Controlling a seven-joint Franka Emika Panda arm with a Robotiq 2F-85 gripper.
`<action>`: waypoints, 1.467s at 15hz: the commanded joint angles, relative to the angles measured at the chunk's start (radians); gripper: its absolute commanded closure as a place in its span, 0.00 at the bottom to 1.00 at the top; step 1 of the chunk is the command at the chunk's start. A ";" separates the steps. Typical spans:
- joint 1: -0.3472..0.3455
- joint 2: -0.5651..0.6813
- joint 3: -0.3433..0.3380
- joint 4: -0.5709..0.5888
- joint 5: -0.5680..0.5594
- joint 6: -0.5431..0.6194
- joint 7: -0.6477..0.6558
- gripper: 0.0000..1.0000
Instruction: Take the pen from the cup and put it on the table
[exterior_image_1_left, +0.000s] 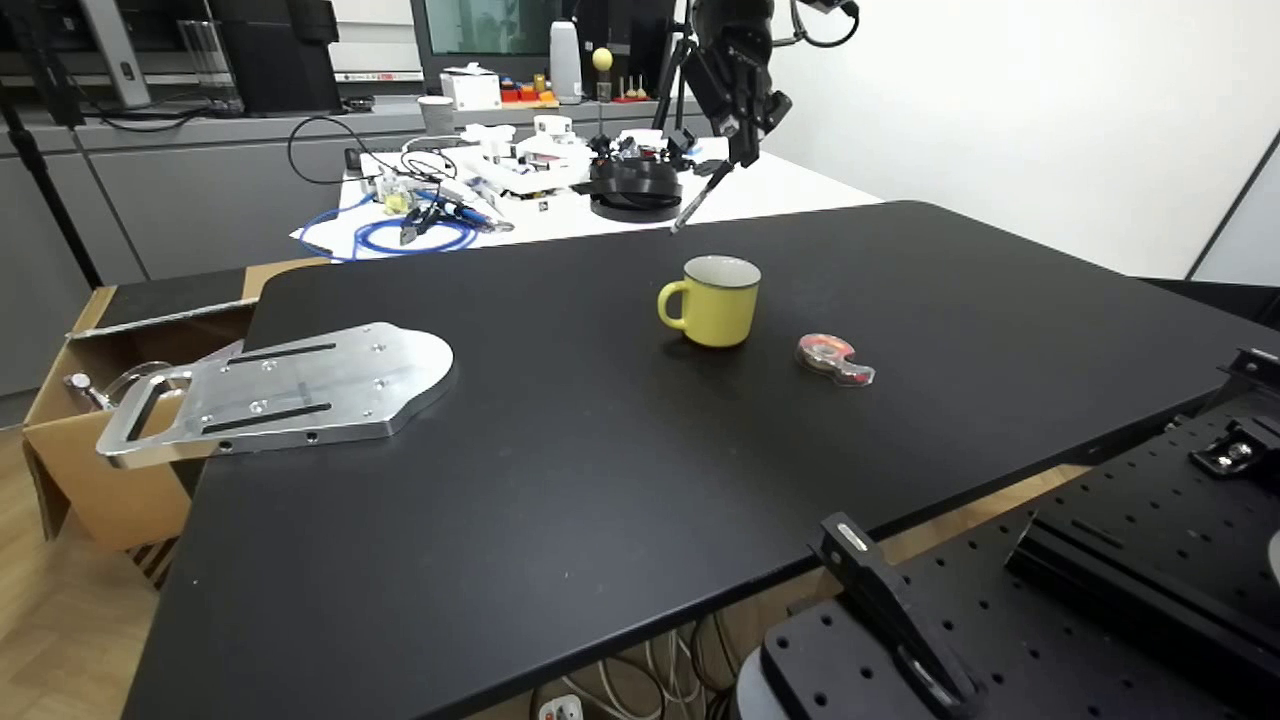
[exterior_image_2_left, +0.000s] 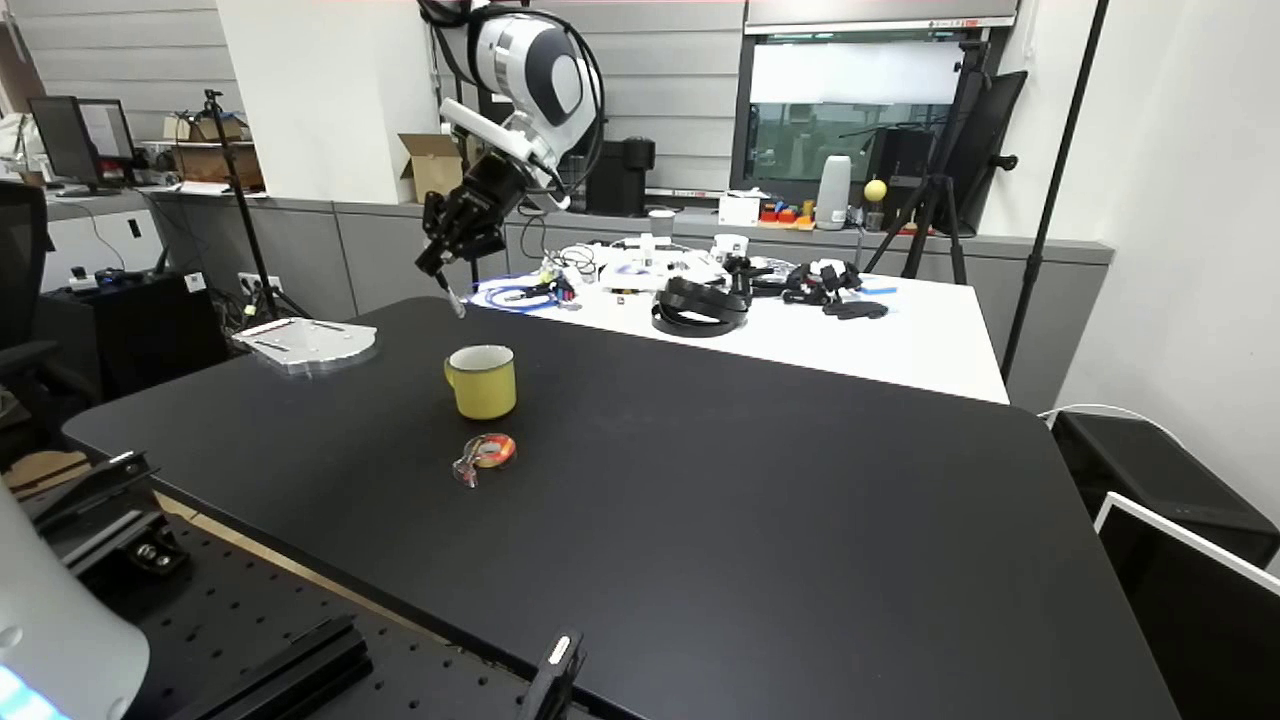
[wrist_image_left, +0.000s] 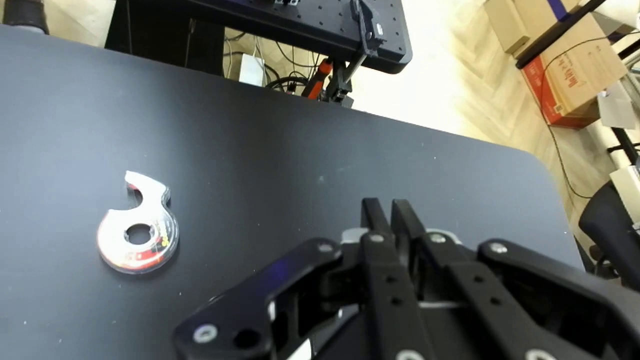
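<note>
The yellow-green mug (exterior_image_1_left: 715, 315) stands upright on the black table (exterior_image_1_left: 560, 500), with its handle to the left. It also shows in an exterior view (exterior_image_2_left: 487, 387). The pen (exterior_image_1_left: 702, 200) is dark with a lighter lower end and slants down from my gripper (exterior_image_1_left: 742, 155). It also shows in an exterior view (exterior_image_2_left: 452, 297). The pen is in the air, out of the mug and beyond it. In the wrist view my gripper (wrist_image_left: 385, 204) has its fingers close together with a narrow gap. The pen is not clearly visible there, and the mug is mostly hidden behind the fingers.
A tape dispenser (exterior_image_1_left: 832, 358) lies near the mug. It also shows in the wrist view (wrist_image_left: 142, 235). A metal plate with a handle (exterior_image_1_left: 290, 385) lies at the table's edge. A cluttered white table (exterior_image_2_left: 900, 350) stands behind. The robot's mounting plate (exterior_image_1_left: 1100, 560) borders the table.
</note>
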 joint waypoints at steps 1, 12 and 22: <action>0.061 -0.018 0.010 -0.069 -0.067 0.152 -0.031 0.98; 0.148 0.028 0.104 -0.329 -0.138 0.902 -0.099 0.98; 0.095 0.009 0.167 -0.403 -0.122 0.968 -0.134 0.46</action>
